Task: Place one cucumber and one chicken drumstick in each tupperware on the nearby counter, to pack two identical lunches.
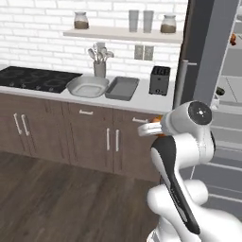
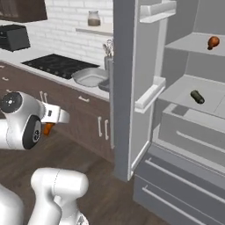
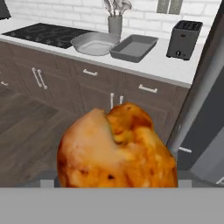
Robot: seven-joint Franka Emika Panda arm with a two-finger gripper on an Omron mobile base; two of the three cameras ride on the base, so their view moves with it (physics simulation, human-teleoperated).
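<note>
Orange and glossy, the bright chicken drumstick [image 3: 117,148] sits bulbous end toward the hand camera, and I read my end effector [image 1: 156,126] as clamped on it, though the fingertips themselves are hidden behind the meat; in both base views a sliver of orange shows at the wrist, out in front of the brown cabinets and short of the table [image 1: 142,100]. Both tupperware containers, the pale rounded basin [image 1: 87,86] and the darker rectangular tray [image 1: 122,88], stand touching side by side on the table between the cooktop [image 1: 38,78] and the black toaster [image 1: 159,80], and I see nothing inside either. In the open fridge [image 2: 184,96] the darker reddish-brown drumstick [image 2: 213,42] lies on an upper shelf and the dark green cucumber [image 2: 197,97] on the shelf below it; the paler cucumber I cannot place. I judge the task barely begun: the first of four items is in transit, none is packed, and three fetches remain after this drop.
</note>
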